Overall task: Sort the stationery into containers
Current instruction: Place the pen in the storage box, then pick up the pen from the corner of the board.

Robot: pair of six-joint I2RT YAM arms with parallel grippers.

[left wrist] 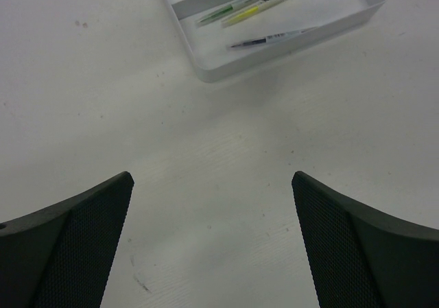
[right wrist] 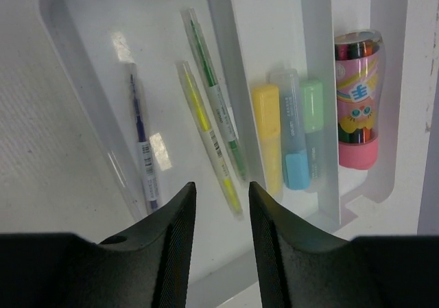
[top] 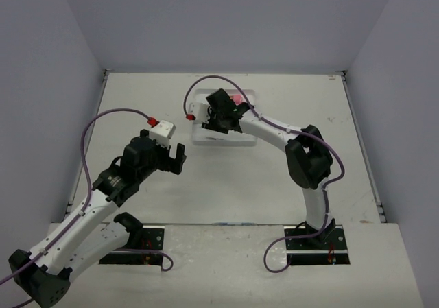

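Right gripper (right wrist: 221, 191) narrowly parted, empty, over pens (right wrist: 206, 126) in tray (right wrist: 230, 81). Left gripper (left wrist: 212, 178) spread wide, empty, above table (left wrist: 103, 81).

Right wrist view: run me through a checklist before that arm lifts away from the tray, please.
1. Right gripper empty, jaws slightly apart: ok.
2. Blue pen, yellow pen and green pen lying in one outer compartment of the tray: ok.
3. Three highlighters side by side in the middle compartment: ok.
4. Pink tube in the other outer compartment: ok.
5. Left gripper open, empty, apart from the tray: ok.
6. Stationery hidden under the arms: cannot tell.
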